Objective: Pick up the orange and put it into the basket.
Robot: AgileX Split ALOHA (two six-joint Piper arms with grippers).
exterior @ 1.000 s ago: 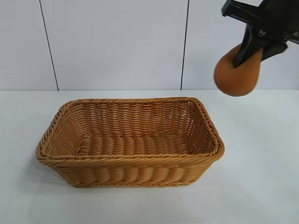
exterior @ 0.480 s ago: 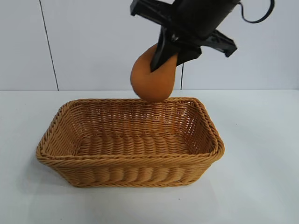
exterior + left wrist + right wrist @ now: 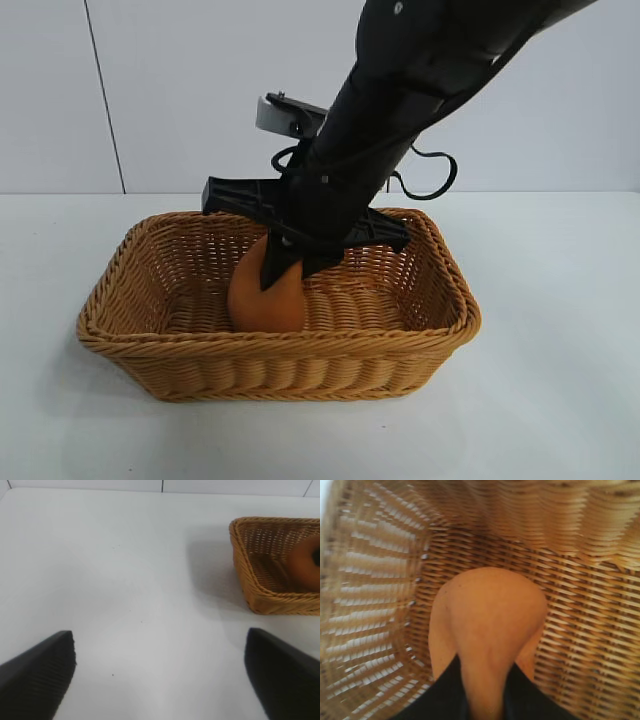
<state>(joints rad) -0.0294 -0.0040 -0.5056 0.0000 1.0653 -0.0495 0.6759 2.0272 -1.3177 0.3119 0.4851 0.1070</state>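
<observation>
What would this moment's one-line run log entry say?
stage: placing | right gripper: shut on orange-brown fruit, lowered inside basket | left gripper: open, parked over table | release: not yet

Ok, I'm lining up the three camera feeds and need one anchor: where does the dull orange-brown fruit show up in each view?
Exterior view: the dull orange-brown fruit sits low inside the tan woven wicker basket, left of centre, pinched by the right claw.
Left wrist view: at the right edge, inside the basket, partly cut off.
Right wrist view: centre frame, between the black fingers.
Shared landmark: the basket's weave.
</observation>
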